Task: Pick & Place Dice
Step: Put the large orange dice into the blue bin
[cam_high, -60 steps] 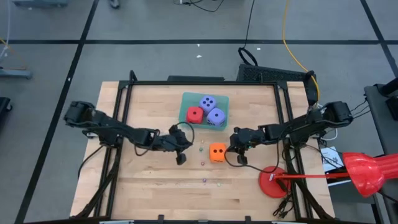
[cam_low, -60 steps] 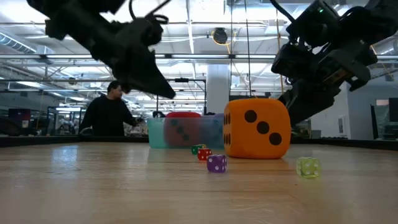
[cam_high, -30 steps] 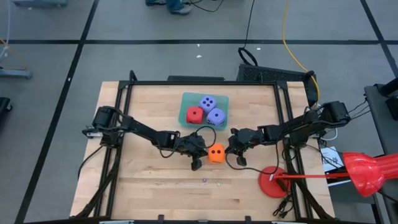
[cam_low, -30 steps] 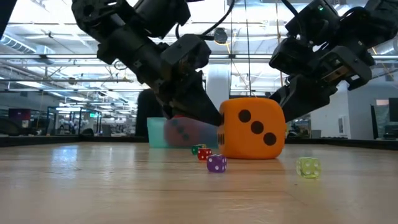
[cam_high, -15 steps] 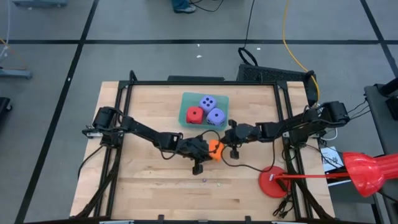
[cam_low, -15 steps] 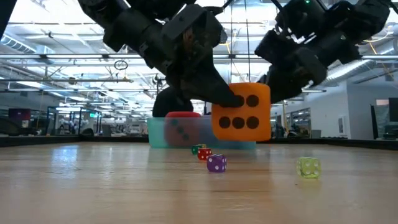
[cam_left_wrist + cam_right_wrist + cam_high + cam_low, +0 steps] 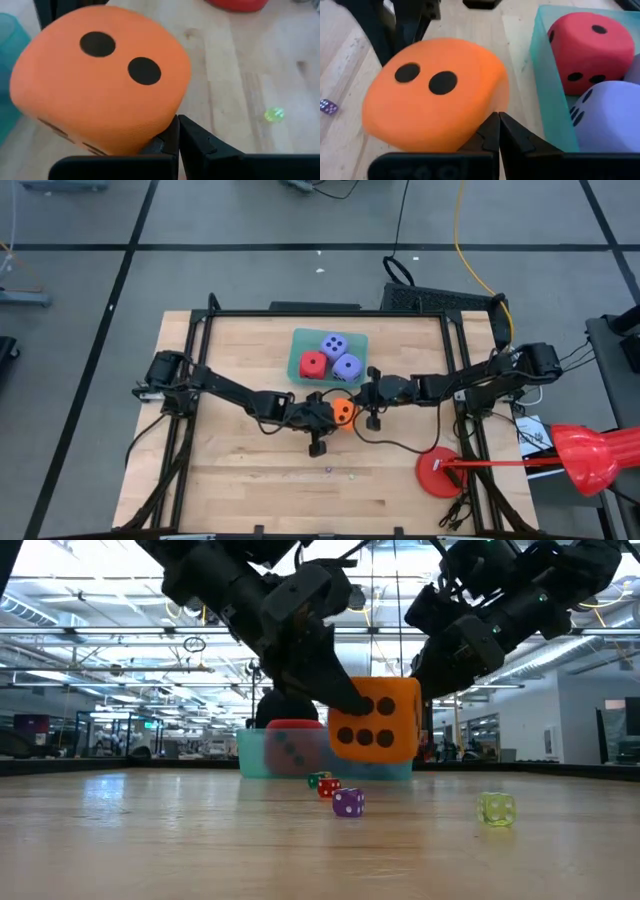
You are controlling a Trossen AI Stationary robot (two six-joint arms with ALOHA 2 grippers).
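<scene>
A: Seen from above, the orange die (image 7: 343, 412) sits between the left tool (image 7: 331, 416) and right tool (image 7: 357, 401); much of its top shows.

B: In the low view the teal tray (image 7: 252, 755) blurs the red die (image 7: 293, 727), and both purple-blue dice are hidden behind the orange one.

A: And the tiny dice (image 7: 348, 802) on the surface (image 7: 150, 840)?

B: Pips too small to count.

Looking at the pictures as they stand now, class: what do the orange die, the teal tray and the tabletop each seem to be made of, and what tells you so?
Orange die: probably soft foam, matte; rounded corners, faintly grainy skin, dark flat pips.
Teal tray: likely thin translucent plastic; the low view shows the red die through its wall.
Tabletop: light wood planks, smooth finish; grain and board seams are visible.
</scene>
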